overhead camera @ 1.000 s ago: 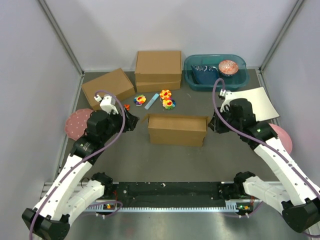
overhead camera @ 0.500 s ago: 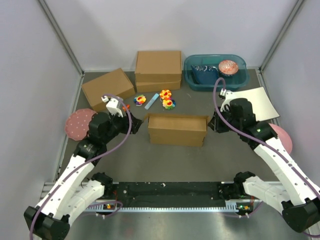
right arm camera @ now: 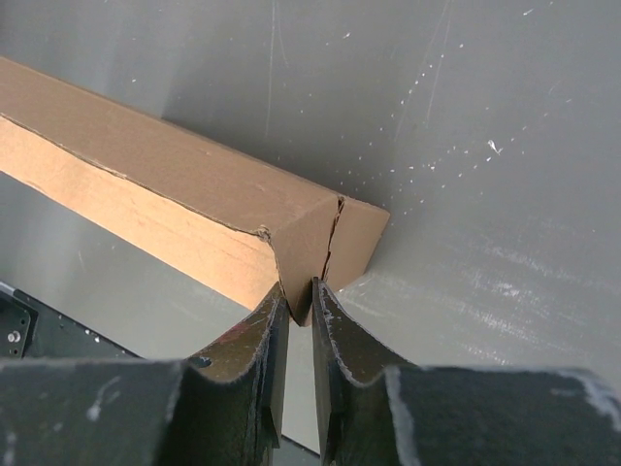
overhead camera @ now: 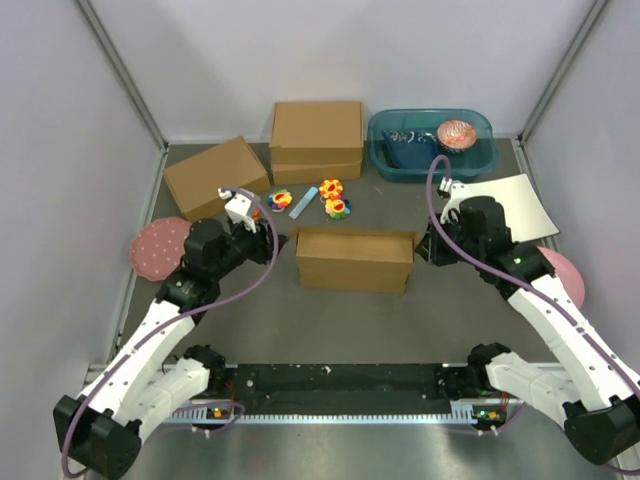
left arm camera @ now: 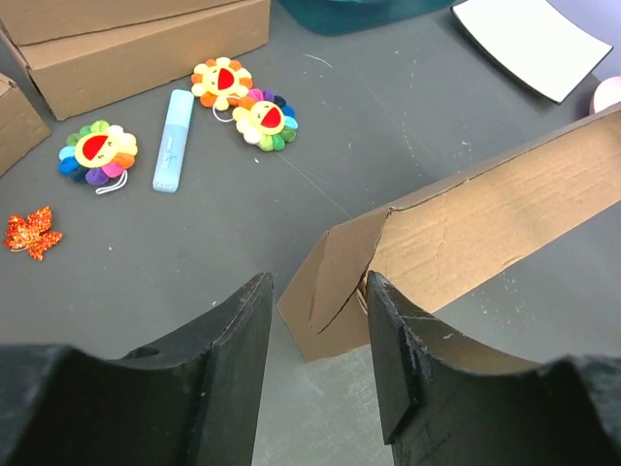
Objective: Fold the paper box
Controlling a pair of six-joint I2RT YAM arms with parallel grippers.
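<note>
Robotics lab test cell. Pale blank panels (overhead camera: pixel 330 50) framed by aluminium struts (overhead camera: pixel 122 75) enclose a dark grey table (overhead camera: pixel 260 310) on three sides. Two white robot arms, the left arm (overhead camera: pixel 150 340) and the right arm (overhead camera: pixel 560 310), are bolted to a black rail (overhead camera: pixel 340 385) at its near edge. Assorted objects lie about: a paper box (overhead camera: pixel 355 262), other cardboard boxes (overhead camera: pixel 316 130), a teal bin (overhead camera: pixel 385 165), pink plates (overhead camera: pixel 158 247), flower toys (overhead camera: pixel 337 207).

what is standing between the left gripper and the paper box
Nothing visible does. The left gripper is open and aimed at the left end flap of the paper box, with only bare table around it. The flower toys lie well aside.
</note>
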